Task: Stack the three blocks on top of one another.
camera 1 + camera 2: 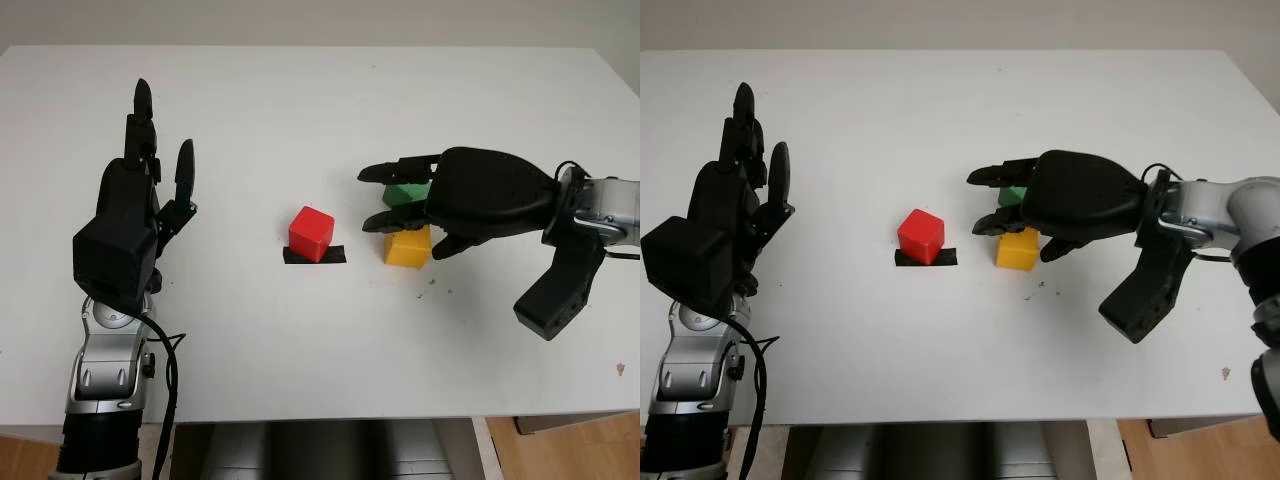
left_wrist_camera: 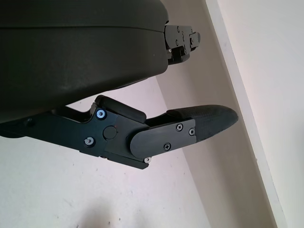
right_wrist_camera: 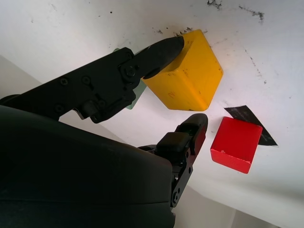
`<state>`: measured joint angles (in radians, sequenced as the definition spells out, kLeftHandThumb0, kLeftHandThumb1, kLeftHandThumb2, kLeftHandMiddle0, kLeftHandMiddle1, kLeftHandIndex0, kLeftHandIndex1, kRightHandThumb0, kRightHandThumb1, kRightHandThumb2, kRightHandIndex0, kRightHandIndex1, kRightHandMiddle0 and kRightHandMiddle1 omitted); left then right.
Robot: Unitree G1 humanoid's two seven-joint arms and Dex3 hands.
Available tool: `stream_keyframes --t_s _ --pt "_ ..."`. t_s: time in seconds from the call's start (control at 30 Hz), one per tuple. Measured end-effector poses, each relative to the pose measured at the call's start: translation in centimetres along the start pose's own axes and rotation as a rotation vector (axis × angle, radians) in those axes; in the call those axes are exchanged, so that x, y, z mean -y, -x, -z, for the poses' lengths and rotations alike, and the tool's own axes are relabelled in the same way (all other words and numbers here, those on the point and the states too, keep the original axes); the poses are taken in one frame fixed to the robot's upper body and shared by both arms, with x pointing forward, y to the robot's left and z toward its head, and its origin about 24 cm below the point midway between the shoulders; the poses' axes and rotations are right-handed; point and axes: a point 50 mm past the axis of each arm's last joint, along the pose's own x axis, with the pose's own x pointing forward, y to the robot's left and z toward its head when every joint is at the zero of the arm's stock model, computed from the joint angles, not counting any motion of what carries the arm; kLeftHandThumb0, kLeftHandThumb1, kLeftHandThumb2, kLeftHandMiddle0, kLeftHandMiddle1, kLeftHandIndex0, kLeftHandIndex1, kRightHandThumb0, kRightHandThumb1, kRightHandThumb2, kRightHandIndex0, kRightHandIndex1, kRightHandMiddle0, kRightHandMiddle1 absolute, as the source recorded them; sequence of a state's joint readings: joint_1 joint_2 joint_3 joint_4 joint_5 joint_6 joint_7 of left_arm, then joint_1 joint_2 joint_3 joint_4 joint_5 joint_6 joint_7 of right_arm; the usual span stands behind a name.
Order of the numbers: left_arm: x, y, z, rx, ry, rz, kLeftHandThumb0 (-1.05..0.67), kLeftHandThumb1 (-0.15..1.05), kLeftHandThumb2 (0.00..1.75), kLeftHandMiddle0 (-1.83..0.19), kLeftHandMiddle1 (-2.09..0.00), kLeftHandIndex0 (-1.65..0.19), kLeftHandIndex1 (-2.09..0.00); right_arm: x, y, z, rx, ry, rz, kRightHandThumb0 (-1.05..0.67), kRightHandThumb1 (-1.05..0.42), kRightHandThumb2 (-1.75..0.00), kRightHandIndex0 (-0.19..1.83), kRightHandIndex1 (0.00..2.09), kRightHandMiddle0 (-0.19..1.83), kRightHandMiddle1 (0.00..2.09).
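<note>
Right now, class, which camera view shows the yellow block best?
The right wrist view: the yellow block appears close up, three faces visible, one finger of the right hand at its top edge. Both eye views show it on the white table, partly behind that hand. The left wrist view looks along the left hand.

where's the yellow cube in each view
Left eye view: small yellow cube right of centre on the white table, under the right hand.
Right eye view: same cube, right of centre.
Left wrist view: not in it.
Right wrist view: cube beside a black finger.
Shared landmark: red cube on black tape.
</note>
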<state>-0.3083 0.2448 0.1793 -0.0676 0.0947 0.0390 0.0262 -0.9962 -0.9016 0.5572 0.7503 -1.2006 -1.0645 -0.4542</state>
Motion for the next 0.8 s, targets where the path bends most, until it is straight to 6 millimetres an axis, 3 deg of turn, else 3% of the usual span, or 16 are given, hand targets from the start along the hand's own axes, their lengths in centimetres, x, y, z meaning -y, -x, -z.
stream_keyframes --t_s 0.17,0.4,0.57,0.67,0.8 --pt "0.21 0.01 -0.02 0.001 -0.004 0.006 -0.79 1.05 0.67 0.15 -0.05 0.12 -0.04 -0.32 -0.12 -0.05 0.008 0.015 -0.009 -0.37 -0.85 -0.06 0.31 0.05 0.76 0.13" --pt "0.34 0.02 -0.01 0.001 -0.005 0.011 -0.78 1.05 0.67 0.13 -0.06 0.11 -0.05 -0.38 -0.28 0.01 0.011 0.019 0.024 -0.37 -0.86 -0.06 0.38 0.08 0.96 0.27" --pt "0.40 0.12 0.09 -0.003 -0.013 0.012 -0.79 1.05 0.67 0.13 -0.06 0.10 -0.05 -0.16 -0.43 0.20 0.011 0.037 0.022 -0.36 -0.85 -0.05 0.40 0.06 0.72 0.93" --pt "0.44 0.14 0.12 -0.004 -0.014 0.014 -0.79 1.05 0.67 0.13 -0.05 0.11 -0.05 -0.14 -0.46 0.30 0.009 0.042 0.017 -0.36 -0.86 -0.06 0.42 0.06 0.67 1.10" --pt "0.52 0.15 0.13 -0.004 -0.016 0.017 -0.79 1.05 0.67 0.12 -0.06 0.10 -0.05 -0.08 -0.47 0.42 0.006 0.046 0.010 -0.36 -0.86 -0.05 0.43 0.06 0.65 1.15"
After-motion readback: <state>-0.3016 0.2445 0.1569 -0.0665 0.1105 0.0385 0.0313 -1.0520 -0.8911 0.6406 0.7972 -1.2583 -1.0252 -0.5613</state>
